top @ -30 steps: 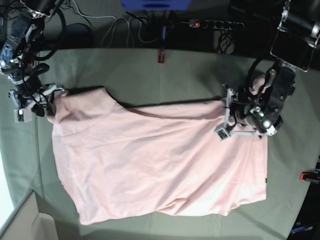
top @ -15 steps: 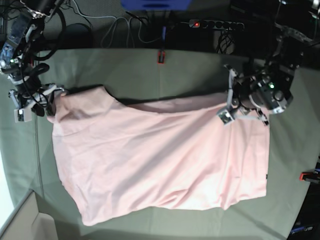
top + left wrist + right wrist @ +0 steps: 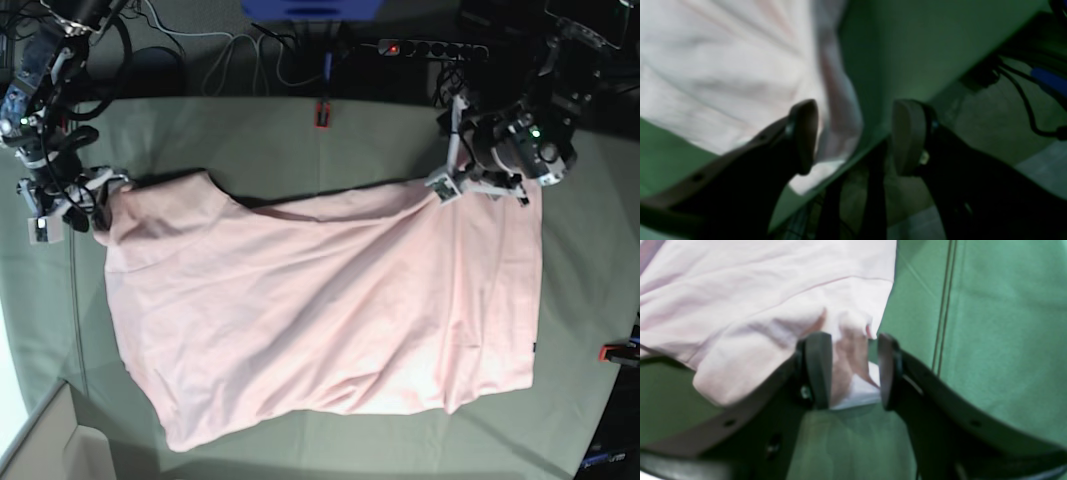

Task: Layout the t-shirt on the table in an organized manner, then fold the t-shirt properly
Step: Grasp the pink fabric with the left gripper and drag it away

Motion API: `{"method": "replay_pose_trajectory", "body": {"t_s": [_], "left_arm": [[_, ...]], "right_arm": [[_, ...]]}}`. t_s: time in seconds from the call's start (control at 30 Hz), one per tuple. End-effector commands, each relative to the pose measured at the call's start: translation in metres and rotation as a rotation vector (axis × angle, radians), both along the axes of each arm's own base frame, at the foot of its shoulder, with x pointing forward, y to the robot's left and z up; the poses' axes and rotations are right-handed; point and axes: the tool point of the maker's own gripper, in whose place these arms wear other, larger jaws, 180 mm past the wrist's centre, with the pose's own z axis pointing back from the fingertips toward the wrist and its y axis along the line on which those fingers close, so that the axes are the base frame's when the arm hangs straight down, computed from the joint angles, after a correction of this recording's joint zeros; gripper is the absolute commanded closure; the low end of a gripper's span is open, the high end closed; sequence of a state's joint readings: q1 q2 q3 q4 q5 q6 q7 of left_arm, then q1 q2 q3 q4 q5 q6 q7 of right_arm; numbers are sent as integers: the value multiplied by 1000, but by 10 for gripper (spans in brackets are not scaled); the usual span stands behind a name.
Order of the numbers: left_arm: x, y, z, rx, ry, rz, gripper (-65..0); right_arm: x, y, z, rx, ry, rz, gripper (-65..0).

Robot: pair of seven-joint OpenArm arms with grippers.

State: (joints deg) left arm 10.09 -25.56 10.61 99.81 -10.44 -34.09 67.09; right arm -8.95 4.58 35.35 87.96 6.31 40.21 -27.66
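Observation:
The light pink t-shirt (image 3: 320,300) lies spread on the grey-green table (image 3: 300,150), with no print showing. My right gripper (image 3: 95,200) is at the shirt's far left corner, part open around pink cloth (image 3: 850,356), with green table showing in the gap between its fingers (image 3: 818,370). My left gripper (image 3: 448,170) is at the shirt's far right corner near the table's far edge. Its jaws stand apart. The shirt's edge (image 3: 840,126) lies between the fingers (image 3: 805,136), with bare table showing beside the other finger (image 3: 907,136).
A red clamp (image 3: 321,112) sits on the far edge and another (image 3: 615,352) at the right edge. A power strip (image 3: 430,48) and cables lie beyond the far edge. A pale box corner (image 3: 40,440) is at the front left.
My left gripper has moved toward the table's far edge, and the shirt's far right corner and right side have stretched out with it. The right arm has not moved.

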Motion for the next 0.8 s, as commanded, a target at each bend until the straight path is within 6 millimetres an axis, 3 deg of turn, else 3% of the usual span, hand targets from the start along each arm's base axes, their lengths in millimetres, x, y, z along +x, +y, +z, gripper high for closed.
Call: {"method": "replay_pose_trajectory", "body": {"t_s": [0.0, 0.23, 0.3, 0.5, 0.67, 0.77], "left_arm": [[2, 3, 4, 5, -14, 2, -342], [-18, 6, -4, 12, 31, 1, -326], [-25, 2, -2, 6, 34, -7, -265], [-46, -12, 1, 4, 72, -20, 0], [-65, -25, -3, -30, 110, -18, -21], [-73, -40, 6, -67, 97, -26, -22]], "right_arm": [[9, -6, 15, -10, -58, -7, -237], [7, -7, 14, -11, -55, -8, -237], [3, -7, 12, -11, -45, -8, -237], [2, -7, 11, -11, -42, -8, -237], [1, -7, 10, -11, -40, -8, -237], [1, -7, 10, -11, -40, -8, -237]]}}
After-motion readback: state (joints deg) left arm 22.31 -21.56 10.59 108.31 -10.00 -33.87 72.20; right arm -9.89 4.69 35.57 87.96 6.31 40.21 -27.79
